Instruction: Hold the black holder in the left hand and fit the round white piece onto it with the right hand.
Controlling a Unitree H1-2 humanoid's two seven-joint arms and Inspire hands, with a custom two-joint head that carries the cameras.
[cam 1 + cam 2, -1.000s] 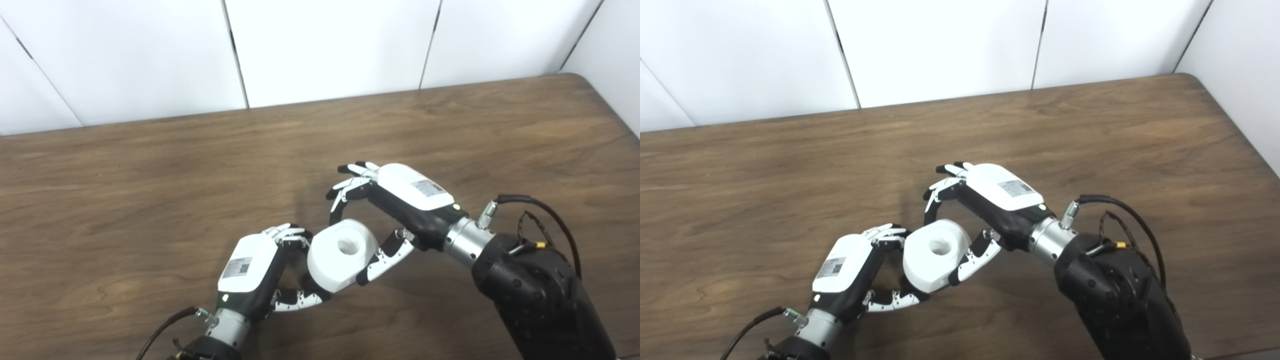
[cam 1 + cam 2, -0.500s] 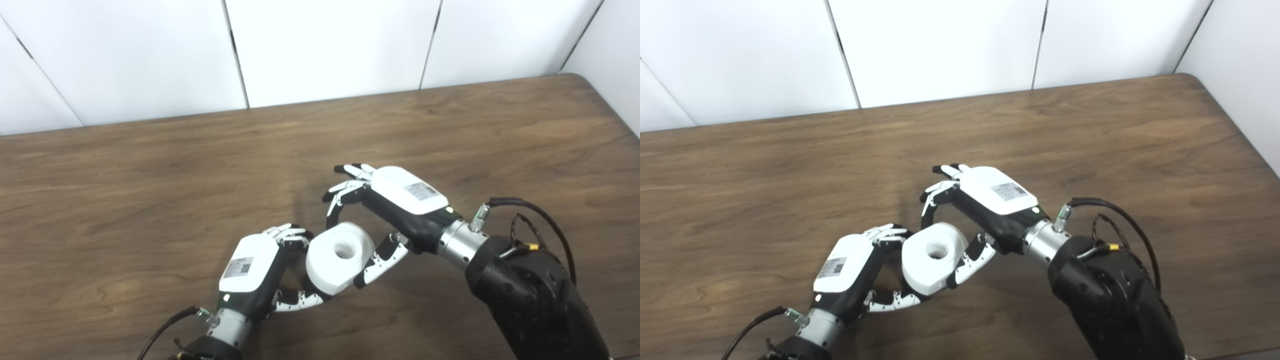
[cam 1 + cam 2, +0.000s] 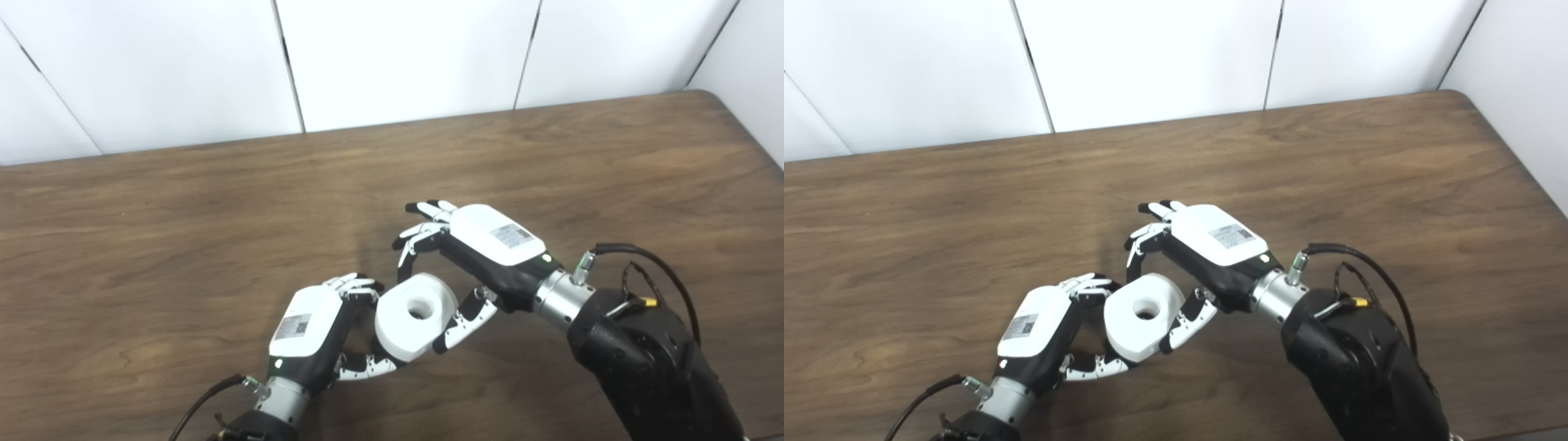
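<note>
Arms are brought in from the near edge and meet over the near middle of the table (image 3: 184,202). The left hand (image 3: 309,334) is angled up and to the right, its fingers curled toward the white piece (image 3: 416,315); the black holder is hidden, so what that hand grips cannot be told. The right hand (image 3: 484,251) is angled left, palm down. Its thumb is laid against the right side of the piece, while its index finger is bent down against the far edge. The piece is tilted, hole upward, between both hands.
</note>
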